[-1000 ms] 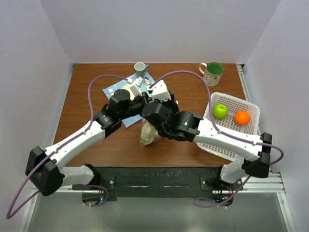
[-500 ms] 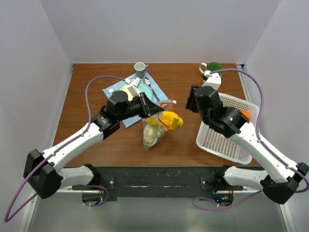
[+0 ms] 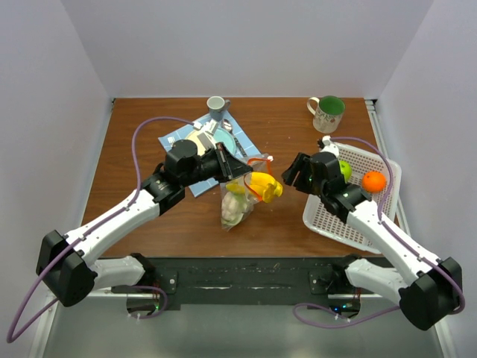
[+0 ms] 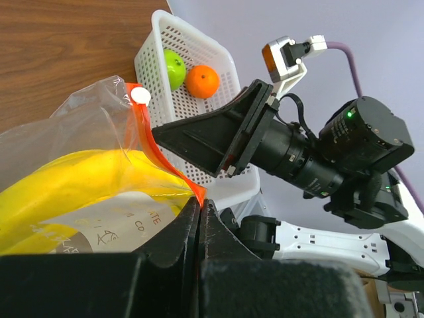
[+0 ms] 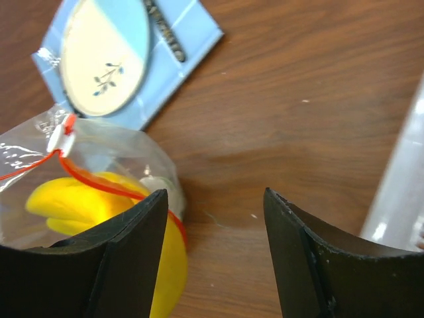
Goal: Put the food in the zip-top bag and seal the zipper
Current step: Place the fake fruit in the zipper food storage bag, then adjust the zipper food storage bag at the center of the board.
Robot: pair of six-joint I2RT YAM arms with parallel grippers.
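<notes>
The clear zip-top bag hangs in mid-table, held up by its orange-red zipper. My left gripper is shut on the zipper edge. The yellow banana sticks out of the bag's mouth, and a pale green leafy piece lies lower inside. The banana also shows in the left wrist view and the right wrist view. My right gripper is open and empty, just right of the bag, above bare wood. The green apple and the orange lie in the white basket.
A blue cloth with a plate and spoon lies behind the bag. A grey cup stands at the back centre, a green-lined mug at the back right. The basket sits near the table's right edge.
My right arm pulled away from the bag to the right, leaving the banana in the bag's mouth, then lowered beside the basket. My left gripper kept holding the zipper edge.
</notes>
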